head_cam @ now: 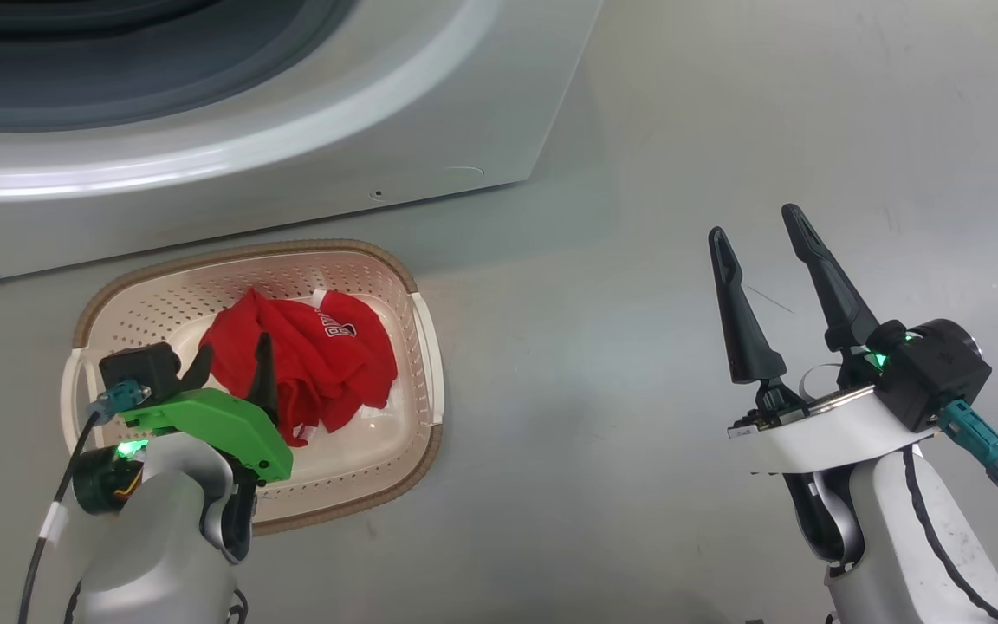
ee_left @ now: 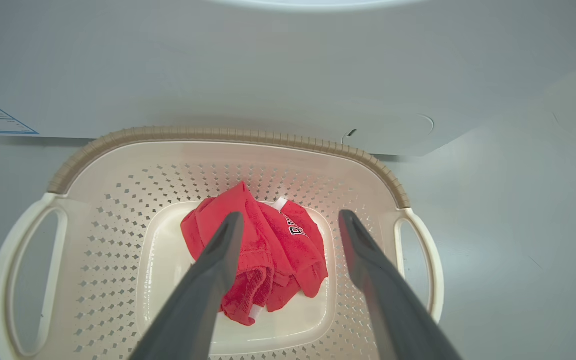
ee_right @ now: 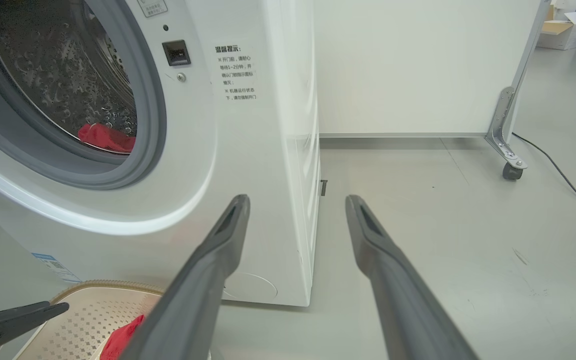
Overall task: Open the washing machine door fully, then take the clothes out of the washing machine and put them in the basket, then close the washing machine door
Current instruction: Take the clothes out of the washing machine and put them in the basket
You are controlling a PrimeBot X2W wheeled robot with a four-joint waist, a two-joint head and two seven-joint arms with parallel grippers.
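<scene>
– Under the left jaws, what lies there?
– The clothes, a red bundle with white trim and dark lettering, on the bottom of the basket. The left jaws stand wide apart above it and grip nothing. One of the left fingers crosses the bundle in the wrist view; the other is off to its side, over bare plastic.
– And the right jaws?
– Spread wide too (nothing between them), over the grey floor. The basket sits well off to their left.
– Where is the washing machine?
– Just beyond the basket, ahead of the left jaws. Ahead and left of the right jaws its mouth stands uncovered: grey gasket, steel drum, and a red piece lying low inside the drum.
</scene>
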